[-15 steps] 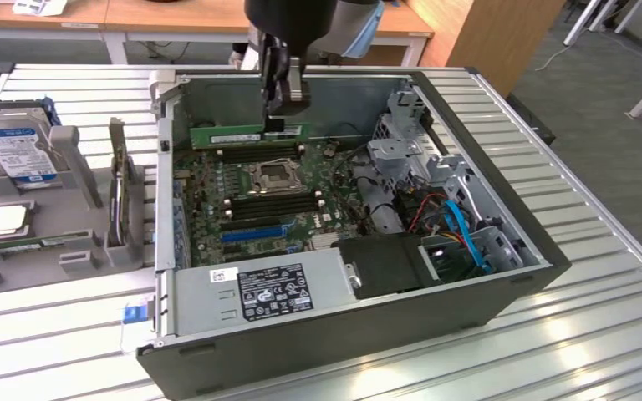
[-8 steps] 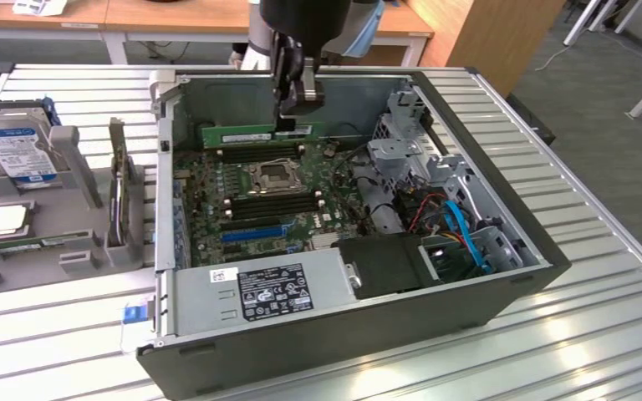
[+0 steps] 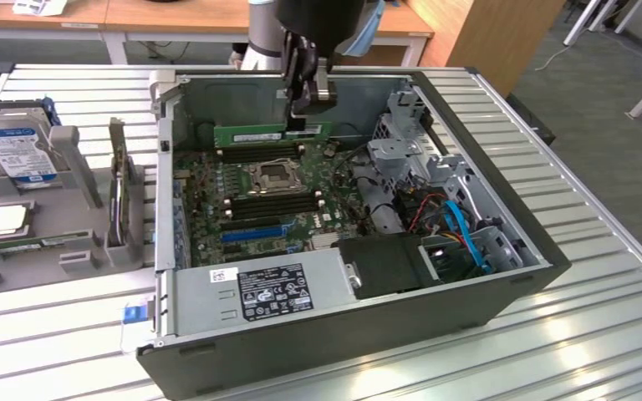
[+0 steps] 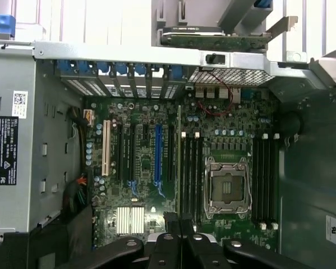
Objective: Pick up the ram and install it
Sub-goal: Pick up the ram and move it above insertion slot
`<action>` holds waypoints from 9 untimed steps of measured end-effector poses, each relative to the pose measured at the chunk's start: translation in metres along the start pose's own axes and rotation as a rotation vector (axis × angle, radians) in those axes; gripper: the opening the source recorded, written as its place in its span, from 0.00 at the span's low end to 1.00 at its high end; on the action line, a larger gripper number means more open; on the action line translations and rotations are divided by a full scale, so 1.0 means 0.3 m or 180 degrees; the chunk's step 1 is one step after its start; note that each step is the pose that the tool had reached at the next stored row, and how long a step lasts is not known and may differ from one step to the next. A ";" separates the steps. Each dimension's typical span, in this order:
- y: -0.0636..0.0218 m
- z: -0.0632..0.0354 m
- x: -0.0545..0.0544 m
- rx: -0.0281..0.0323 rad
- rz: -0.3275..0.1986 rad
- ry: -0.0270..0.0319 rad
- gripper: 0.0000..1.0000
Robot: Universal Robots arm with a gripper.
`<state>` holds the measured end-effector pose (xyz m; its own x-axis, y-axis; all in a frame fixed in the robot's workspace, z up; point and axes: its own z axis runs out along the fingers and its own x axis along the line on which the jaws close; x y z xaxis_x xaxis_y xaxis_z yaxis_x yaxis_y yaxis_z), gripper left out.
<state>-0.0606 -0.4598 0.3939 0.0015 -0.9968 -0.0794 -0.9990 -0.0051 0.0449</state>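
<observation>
The ram (image 3: pixel 263 132), a slim green stick with a white label, hangs level above the motherboard (image 3: pixel 260 196) inside the open computer case (image 3: pixel 488 209). My gripper (image 3: pixel 304 114) is shut on its right end in the exterior view. The stick floats over the black memory slots (image 3: pixel 257 154) on the power-supply side of the empty processor socket (image 3: pixel 273 175), apart from them. In the wrist view the ram (image 4: pixel 179 162) shows edge-on as a thin line running out from my gripper (image 4: pixel 180 219), along the slots (image 4: pixel 191 174) beside the socket (image 4: pixel 227 188).
A grey tray (image 3: pixel 70 167) on the exterior view's left holds a blue-and-silver hard drive (image 3: pixel 14 150), a silver processor chip (image 3: pixel 6 220) and an upright card (image 3: pixel 120 188). Inside the case sit the power supply (image 3: pixel 265 288) and a drive cage with cables (image 3: pixel 433 188).
</observation>
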 end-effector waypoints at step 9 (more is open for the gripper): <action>-0.004 0.000 -0.002 0.0000 -0.0001 0.0000 0.11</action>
<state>-0.0593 -0.4593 0.3938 0.0018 -0.9968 -0.0795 -0.9990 -0.0054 0.0448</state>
